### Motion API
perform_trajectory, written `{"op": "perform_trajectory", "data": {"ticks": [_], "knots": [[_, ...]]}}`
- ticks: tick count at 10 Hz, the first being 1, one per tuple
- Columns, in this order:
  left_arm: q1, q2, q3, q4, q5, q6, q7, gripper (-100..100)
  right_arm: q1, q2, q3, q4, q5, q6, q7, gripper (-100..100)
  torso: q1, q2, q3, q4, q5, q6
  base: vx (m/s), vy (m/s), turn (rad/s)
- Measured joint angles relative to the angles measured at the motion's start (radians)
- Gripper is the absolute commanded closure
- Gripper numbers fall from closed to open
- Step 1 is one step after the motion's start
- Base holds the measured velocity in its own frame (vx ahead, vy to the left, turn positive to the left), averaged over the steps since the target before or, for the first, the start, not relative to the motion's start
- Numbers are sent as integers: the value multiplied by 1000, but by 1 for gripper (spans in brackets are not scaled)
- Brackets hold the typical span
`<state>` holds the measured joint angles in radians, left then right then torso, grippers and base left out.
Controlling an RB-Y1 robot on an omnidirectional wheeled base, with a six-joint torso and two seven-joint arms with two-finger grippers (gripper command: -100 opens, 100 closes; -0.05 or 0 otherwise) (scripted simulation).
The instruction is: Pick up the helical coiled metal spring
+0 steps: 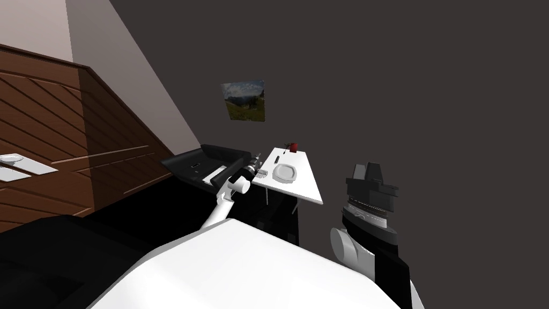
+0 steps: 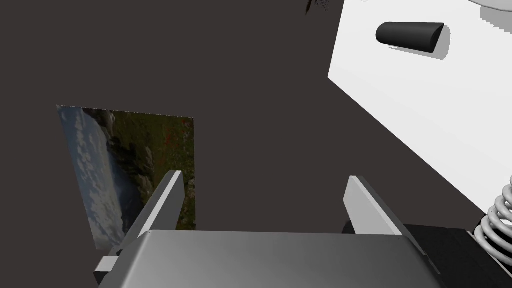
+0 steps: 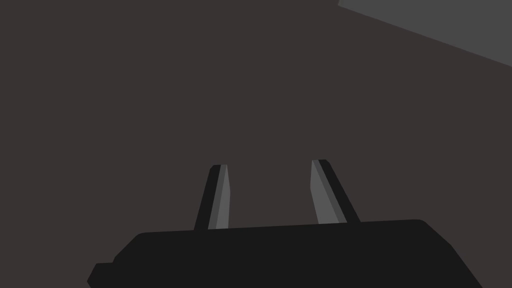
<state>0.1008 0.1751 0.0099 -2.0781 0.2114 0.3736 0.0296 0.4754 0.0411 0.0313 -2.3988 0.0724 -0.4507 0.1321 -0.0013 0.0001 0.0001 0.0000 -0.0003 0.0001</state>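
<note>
Left hand [image 2: 263, 175]: fingers spread wide, nothing between them, pointed past the edge of the white surface [image 2: 400, 110] toward the dark wall.

Spring [image 2: 496, 225]: light grey coils, outside the fingers, just beside the hand's dark body on the surface side. In the head view it lies at the near edge of the surface, between the left hand and a pale plate [image 1: 284, 173], close to both.

Farther along the surface: a dark cylinder [image 2: 410, 36] lying on its side, then a small red object [image 1: 292, 146] at the far end.

Wall picture [image 2: 125, 170]: landscape, cloudy sky over dark hills.

Black seat [image 1: 206, 161] stands beside the surface.

Right hand [image 3: 270, 165]: raised near the chest, fingers apart by a narrower gap, holding nothing.
</note>
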Motion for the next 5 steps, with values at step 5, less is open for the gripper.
{"op": "perform_trajectory", "data": {"ticks": [5], "knots": [[-52,-1,9,26,-6,132,-13,-100,0,0,0,0,0,0,0,0,1,-1,0,0,0,0,-3,-10,27]]}}
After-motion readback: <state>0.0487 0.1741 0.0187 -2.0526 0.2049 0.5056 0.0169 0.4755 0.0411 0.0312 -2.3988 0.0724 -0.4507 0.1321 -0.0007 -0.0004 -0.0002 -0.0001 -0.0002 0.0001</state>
